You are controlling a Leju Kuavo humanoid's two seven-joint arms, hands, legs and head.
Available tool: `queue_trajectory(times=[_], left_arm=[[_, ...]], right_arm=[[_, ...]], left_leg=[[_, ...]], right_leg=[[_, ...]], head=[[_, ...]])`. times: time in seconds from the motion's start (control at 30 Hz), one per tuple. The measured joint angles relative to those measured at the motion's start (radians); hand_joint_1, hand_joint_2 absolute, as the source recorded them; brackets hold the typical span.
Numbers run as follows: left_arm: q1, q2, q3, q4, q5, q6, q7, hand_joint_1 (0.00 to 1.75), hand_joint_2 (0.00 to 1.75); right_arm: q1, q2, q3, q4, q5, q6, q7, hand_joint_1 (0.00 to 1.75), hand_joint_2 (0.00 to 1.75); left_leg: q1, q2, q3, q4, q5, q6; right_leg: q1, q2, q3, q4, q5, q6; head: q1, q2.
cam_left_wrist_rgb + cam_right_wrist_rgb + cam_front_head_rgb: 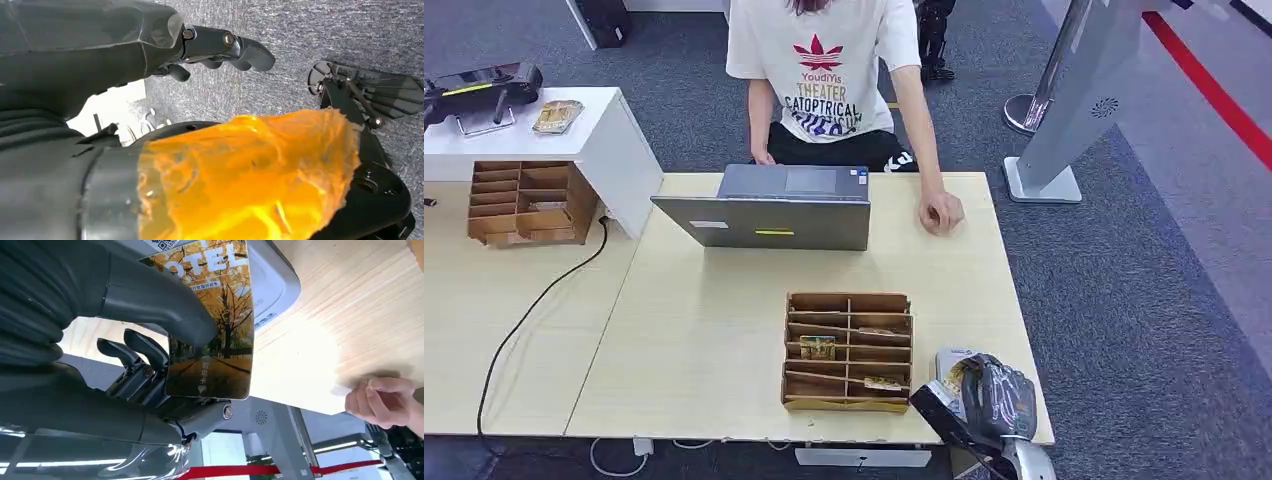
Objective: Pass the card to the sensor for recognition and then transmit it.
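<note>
My right hand (pixel 996 395) is at the table's near right corner and holds a card (pixel 220 330) printed with yellow autumn trees, thumb pressed on its face and fingers (pixel 145 347) behind it. The card (pixel 952 378) hovers just above a small white sensor pad (pixel 951 360) lying flat on the table; the right wrist view has the sensor (pixel 275 285) directly behind the card. I cannot tell whether card and pad touch. My left hand (pixel 150 45) hangs over grey carpet, fingers (pixel 235 47) loosely extended, holding nothing.
A wooden card organiser (pixel 848 350) with a few cards stands just left of the sensor. A person sits across the table behind a grey laptop (pixel 774 210), one hand (pixel 941 212) resting on the tabletop. A second organiser (pixel 524 203) sits far left. A white kiosk stand (pixel 1064 110) is beyond the table.
</note>
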Motion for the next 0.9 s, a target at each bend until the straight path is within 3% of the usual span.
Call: queue_trajectory(times=[0.9], left_arm=[[0.0, 0.0, -0.014, 0.0, 0.0, 0.0, 0.003, 0.0, 0.0]], right_arm=[[-0.007, 0.0, 0.0, 0.006, 0.0, 0.004, -0.002, 1.75, 1.75]], left_leg=[[0.0, 0.0, 0.0, 0.0, 0.0, 0.0]], right_leg=[[0.0, 0.0, 0.0, 0.0, 0.0, 0.0]], head=[[0.0, 0.0]])
